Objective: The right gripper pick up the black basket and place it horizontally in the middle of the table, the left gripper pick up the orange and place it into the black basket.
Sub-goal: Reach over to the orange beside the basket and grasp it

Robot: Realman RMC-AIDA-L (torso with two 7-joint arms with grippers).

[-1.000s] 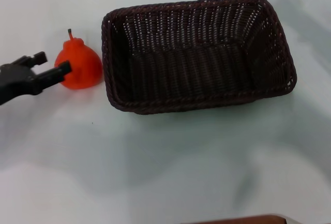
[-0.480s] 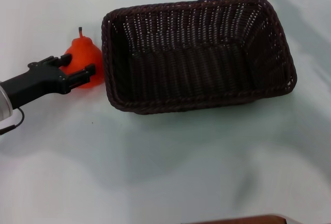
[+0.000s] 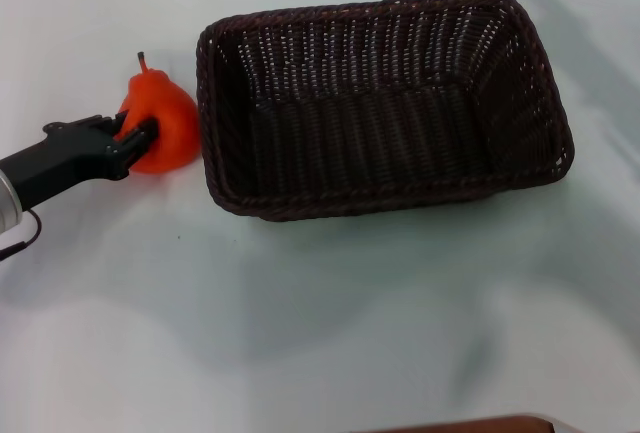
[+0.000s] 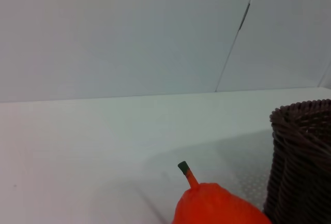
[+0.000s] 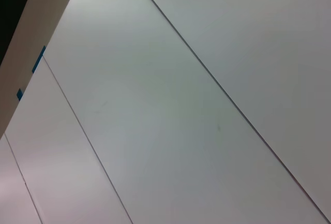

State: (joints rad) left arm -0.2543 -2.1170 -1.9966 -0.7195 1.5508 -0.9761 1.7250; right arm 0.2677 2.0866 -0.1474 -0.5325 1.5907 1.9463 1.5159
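Note:
The black basket [image 3: 214,113] sits in the middle of the white table [image 3: 340,303], long side running left to right, with nothing inside it. Just beyond its left end rests the pear [image 3: 165,123], stem up and leaning slightly. My left gripper [image 3: 128,131] reaches in from the left edge, its black fingers closed against the fruit's left side. The left wrist view shows the top of the pear [image 4: 217,208] and its stem, with a corner of the basket [image 4: 302,157] right beside it. My right gripper is out of view; its wrist view shows mostly pale panels.
White table stretches in front of the basket and to its right. A brown strip [image 3: 470,425] peeks in at the near edge. A pale wall [image 4: 129,32] rises behind the table.
My left gripper slid in from the left onto the pear, nudging it toward the basket. Its fingers then narrowed on the fruit and the stem tipped back to the left.

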